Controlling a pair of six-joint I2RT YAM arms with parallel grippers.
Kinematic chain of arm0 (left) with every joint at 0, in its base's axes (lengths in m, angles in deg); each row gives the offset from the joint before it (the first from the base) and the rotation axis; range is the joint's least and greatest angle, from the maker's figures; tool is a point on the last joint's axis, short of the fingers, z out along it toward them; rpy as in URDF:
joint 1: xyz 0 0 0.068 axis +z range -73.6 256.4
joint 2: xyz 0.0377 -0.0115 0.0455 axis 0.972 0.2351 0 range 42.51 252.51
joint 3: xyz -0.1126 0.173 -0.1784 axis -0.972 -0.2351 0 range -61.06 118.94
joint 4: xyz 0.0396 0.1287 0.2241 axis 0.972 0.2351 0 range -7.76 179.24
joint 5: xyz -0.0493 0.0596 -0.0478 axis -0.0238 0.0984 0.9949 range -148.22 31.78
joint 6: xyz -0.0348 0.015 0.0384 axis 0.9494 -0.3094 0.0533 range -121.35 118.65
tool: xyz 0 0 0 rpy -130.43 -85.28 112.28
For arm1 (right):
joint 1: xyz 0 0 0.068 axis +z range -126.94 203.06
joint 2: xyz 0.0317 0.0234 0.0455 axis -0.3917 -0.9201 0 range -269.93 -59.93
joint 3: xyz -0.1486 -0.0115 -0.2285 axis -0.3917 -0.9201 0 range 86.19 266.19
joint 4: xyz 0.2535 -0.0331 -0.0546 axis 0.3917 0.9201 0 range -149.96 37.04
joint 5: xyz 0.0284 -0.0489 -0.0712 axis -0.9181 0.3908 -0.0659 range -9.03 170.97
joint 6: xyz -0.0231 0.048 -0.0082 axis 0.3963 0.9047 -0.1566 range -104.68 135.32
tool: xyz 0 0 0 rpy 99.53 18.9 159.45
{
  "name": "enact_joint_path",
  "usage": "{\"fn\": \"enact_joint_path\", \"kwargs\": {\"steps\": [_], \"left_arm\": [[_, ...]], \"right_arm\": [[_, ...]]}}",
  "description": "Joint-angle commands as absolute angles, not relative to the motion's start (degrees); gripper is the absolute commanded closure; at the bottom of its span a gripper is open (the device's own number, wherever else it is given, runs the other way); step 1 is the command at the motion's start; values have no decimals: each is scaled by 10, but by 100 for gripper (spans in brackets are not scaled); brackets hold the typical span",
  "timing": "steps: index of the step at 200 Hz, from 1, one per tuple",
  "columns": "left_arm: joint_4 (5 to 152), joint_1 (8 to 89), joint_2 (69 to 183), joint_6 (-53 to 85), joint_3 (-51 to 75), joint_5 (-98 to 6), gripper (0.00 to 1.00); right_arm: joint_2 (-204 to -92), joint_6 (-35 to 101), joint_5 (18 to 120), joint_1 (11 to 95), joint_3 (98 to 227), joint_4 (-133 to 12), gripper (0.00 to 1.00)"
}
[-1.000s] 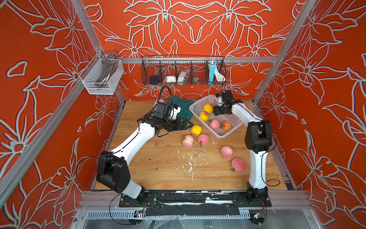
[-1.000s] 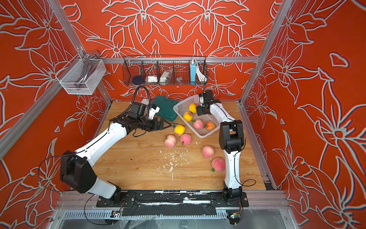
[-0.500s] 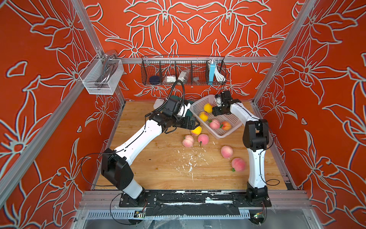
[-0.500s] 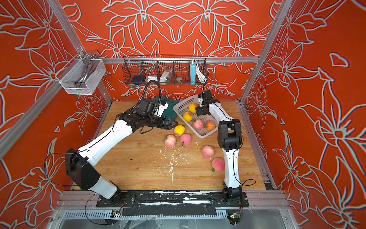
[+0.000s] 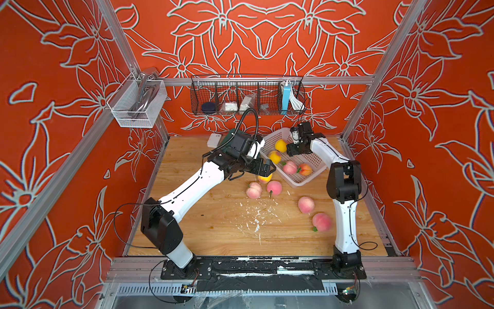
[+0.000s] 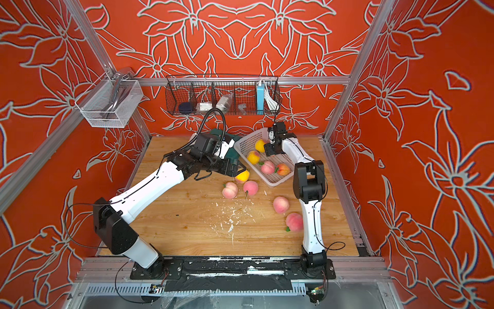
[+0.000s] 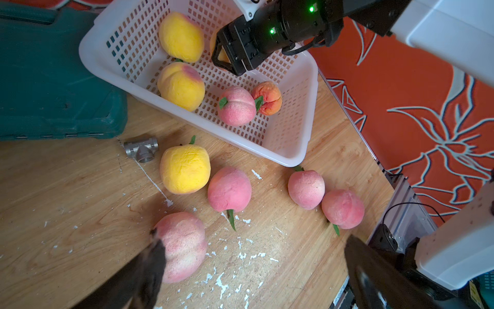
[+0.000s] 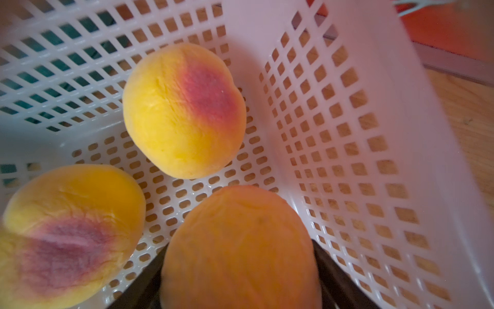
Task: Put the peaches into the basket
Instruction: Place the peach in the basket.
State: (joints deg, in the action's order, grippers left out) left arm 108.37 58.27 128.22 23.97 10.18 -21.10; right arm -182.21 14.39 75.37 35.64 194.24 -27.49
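The pale perforated basket (image 5: 301, 184) (image 7: 283, 157) lies at the back right of the wooden table and holds several peaches. My right gripper (image 8: 240, 278) (image 5: 292, 150) reaches into it, shut on an orange peach (image 8: 240, 248). Two yellow blushed peaches (image 8: 184, 112) lie just ahead of it. My left gripper (image 7: 256, 270) (image 5: 267, 169) hangs open over the table beside the basket, with nothing between its fingers. A pink peach (image 7: 183, 246) lies below, clear of the fingers. A yellow peach (image 7: 185, 170) (image 6: 242, 176) and several pink ones (image 5: 306, 204) lie loose on the wood.
A dark green case (image 7: 53, 80) lies against the basket's left side. A metal tee fitting (image 7: 141, 149) sits by the yellow peach. White flecks (image 5: 256, 222) litter the wood. A black wire rack (image 5: 247, 96) and a white mesh bin (image 5: 137, 104) hang on the walls.
My left arm has swung right, over the loose peaches by the basket, and its jaws have spread wider. The right gripper has stayed in the basket.
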Motion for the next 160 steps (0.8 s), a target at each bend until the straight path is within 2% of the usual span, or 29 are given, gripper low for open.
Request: {"fn": "enact_joint_path", "kwargs": {"steps": [1,94,160], "left_arm": [[1091,575,1288,216,126,-222,4],[1147,519,1320,145,210,-330,1],[1155,450,1342,98,270,-426,1]], "right_arm": [[-1843,145,738,345,1959,-262,28],[-1891,145,742,340,1999,-234,28],[-1916,140,752,338,2023,-216,27]]}}
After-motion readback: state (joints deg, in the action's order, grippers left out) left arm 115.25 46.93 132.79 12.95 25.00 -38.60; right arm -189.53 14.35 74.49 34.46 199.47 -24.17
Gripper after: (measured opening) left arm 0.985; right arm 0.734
